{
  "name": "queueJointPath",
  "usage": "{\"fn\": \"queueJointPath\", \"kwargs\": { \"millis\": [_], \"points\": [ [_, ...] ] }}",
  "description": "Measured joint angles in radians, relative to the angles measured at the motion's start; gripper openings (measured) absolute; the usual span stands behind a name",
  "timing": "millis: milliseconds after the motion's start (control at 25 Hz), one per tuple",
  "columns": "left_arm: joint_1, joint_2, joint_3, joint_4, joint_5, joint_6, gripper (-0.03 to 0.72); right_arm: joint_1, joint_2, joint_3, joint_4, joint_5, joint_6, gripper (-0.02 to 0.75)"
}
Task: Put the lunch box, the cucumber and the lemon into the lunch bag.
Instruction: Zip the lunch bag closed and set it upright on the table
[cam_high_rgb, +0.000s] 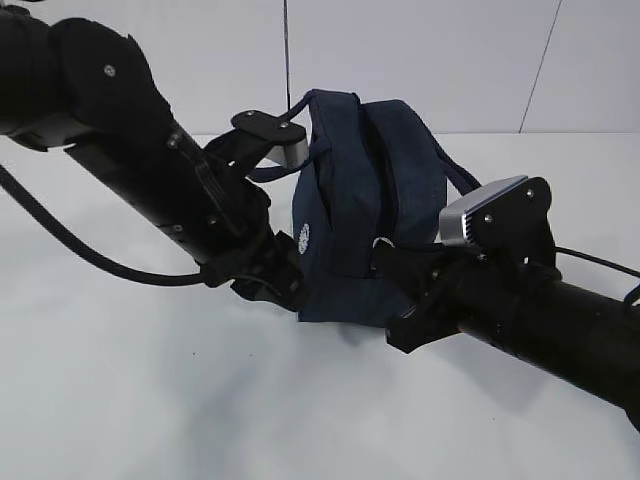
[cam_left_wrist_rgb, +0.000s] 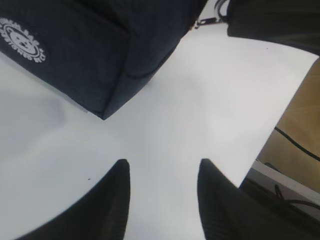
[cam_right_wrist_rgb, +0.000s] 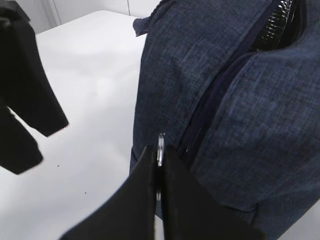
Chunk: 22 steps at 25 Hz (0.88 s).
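Pinching the ring pull (cam_right_wrist_rgb: 160, 145) of the lunch bag (cam_right_wrist_rgb: 240, 110), right gripper (cam_right_wrist_rgb: 159, 165); left gripper (cam_left_wrist_rgb: 162, 172) apart beside it

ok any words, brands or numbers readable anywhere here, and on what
No readable text anywhere.
Round white logo on the lunch bag: a toothed ring around a small figure; any lettering is too blurred to read.
Nothing printed shows on the arms or the table.

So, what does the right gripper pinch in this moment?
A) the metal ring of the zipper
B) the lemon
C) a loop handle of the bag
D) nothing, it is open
A: in the right wrist view the right gripper is shut on the metal ring pull beside the lunch bag.
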Motion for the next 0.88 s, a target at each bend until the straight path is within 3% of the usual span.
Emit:
{"fn": "queueJointPath", "kwargs": {
  "millis": [560, 880],
  "points": [
    [-0.004, 0.063, 0.0, -0.015, -0.138, 0.046, 0.323, 0.0, 0.0, -0.026, 0.02, -0.038, 0.0, 0.018],
    [-0.048, 0.108, 0.0, -0.039, -0.251, 0.063, 0.323, 0.0, -0.002, -0.053, 0.022, -0.038, 0.0, 0.017]
  ]
}}
